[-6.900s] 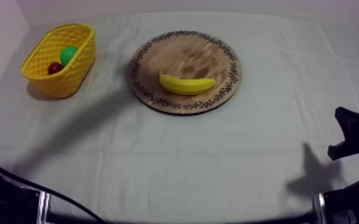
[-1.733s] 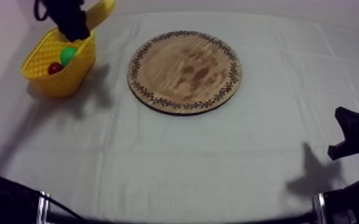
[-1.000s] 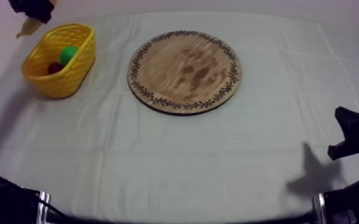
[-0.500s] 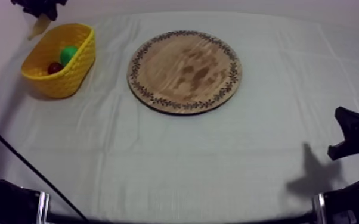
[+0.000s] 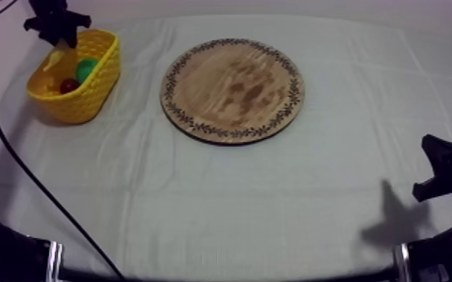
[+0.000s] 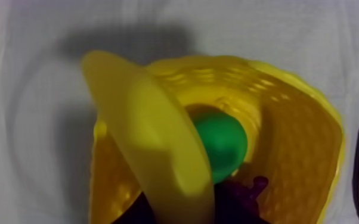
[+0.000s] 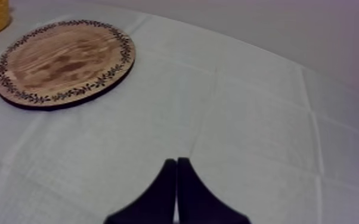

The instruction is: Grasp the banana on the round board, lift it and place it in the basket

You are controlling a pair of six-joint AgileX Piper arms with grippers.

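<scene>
A: Left gripper (image 5: 56, 37) grips banana (image 5: 54, 59), lower than before, over yellow basket (image 5: 86, 97). Counts?
B: One each: banana, basket, board (image 5: 233, 90), green fruit (image 5: 87, 69), small red fruit (image 5: 69, 85). Right gripper (image 7: 176, 173) pinched shut, empty.

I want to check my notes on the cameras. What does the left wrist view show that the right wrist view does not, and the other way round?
Left wrist view, not the right one: the banana, close to the camera over the yellow basket, and a green fruit inside that basket. Right wrist view, not the left one: the right gripper, its fingers together as a narrow wedge, over the cloth. Both: the yellow basket, the wooden board and the cloth.
</scene>
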